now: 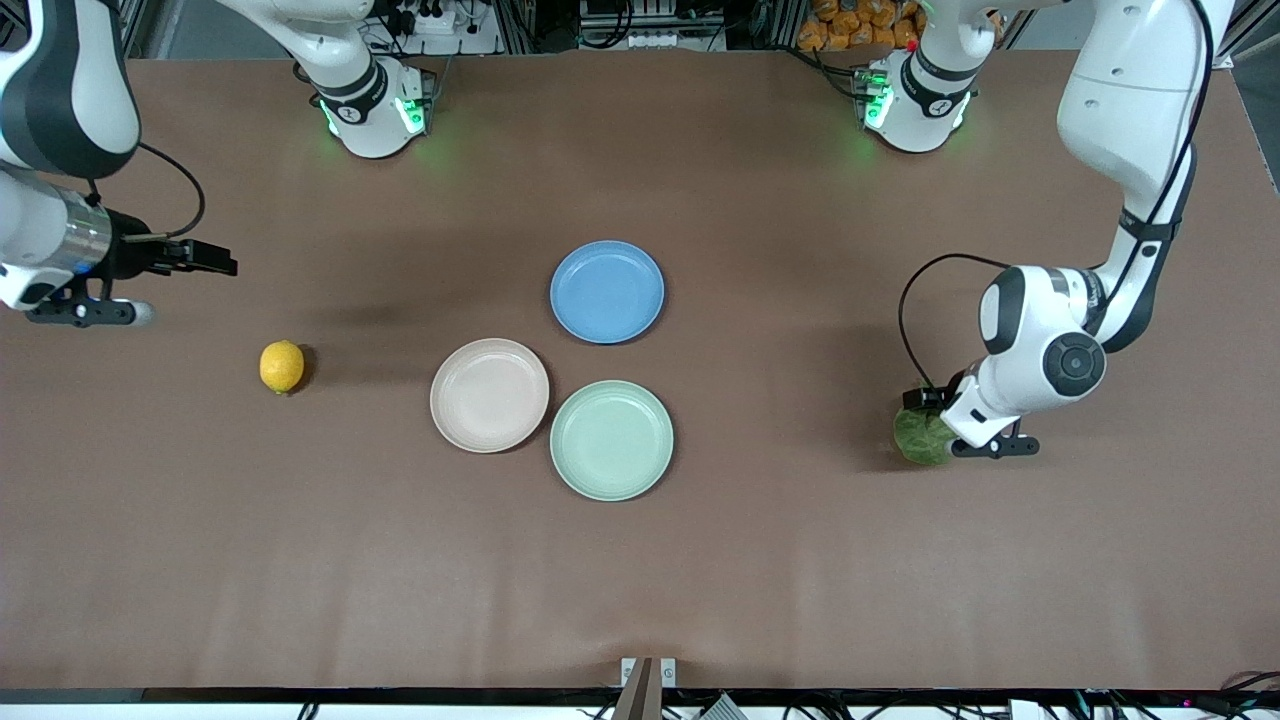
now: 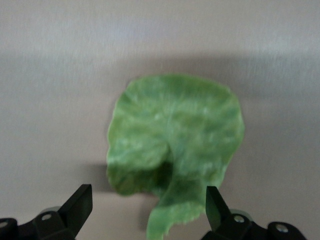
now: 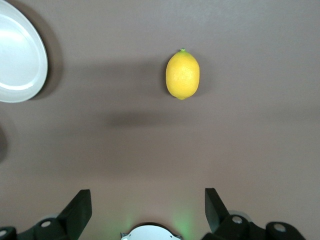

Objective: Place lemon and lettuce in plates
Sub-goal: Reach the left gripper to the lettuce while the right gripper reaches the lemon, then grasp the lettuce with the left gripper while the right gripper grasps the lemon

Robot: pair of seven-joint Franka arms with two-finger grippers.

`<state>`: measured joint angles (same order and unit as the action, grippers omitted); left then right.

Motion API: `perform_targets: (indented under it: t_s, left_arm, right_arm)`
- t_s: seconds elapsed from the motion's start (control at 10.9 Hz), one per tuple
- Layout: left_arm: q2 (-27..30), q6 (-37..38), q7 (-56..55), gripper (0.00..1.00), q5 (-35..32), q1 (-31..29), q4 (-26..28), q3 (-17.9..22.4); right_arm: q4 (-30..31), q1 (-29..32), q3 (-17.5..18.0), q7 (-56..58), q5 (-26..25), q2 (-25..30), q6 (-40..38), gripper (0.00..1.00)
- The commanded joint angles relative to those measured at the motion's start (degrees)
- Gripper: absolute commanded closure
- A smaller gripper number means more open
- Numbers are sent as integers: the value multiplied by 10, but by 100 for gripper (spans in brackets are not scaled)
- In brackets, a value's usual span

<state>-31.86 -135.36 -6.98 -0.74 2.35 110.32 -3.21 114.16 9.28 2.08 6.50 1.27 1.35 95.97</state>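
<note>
The yellow lemon [image 1: 282, 367] [image 3: 182, 75] lies on the table toward the right arm's end. My right gripper [image 1: 85, 312] [image 3: 148, 205] hangs open over bare table, apart from the lemon. The wrinkly green lettuce [image 1: 922, 437] [image 2: 175, 135] lies toward the left arm's end, partly hidden under the left wrist. My left gripper [image 1: 990, 445] [image 2: 148, 202] is low over it and open, its fingers on either side of the stalk. The beige-pink plate [image 1: 489, 395] [image 3: 20, 55] and the mint green plate [image 1: 611, 440] sit side by side mid-table, with nothing on them.
A blue plate [image 1: 607, 291] lies just farther from the front camera than the two pale plates, also with nothing on it. The two arm bases [image 1: 375, 110] [image 1: 915, 100] stand at the table's edge farthest from that camera.
</note>
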Motion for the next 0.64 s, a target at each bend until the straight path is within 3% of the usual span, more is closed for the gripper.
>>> perform_targets:
  t_s: [0.0,0.55]
  left_arm:
    - [-36,1,-1,0,0,3,-51,2]
    - [-75,-22,-6,0,6,16,-82,1]
  right_arm:
    - [38,7,3,35,0,-14,41,0]
    - [65,8,3,34,1,-57,113,0]
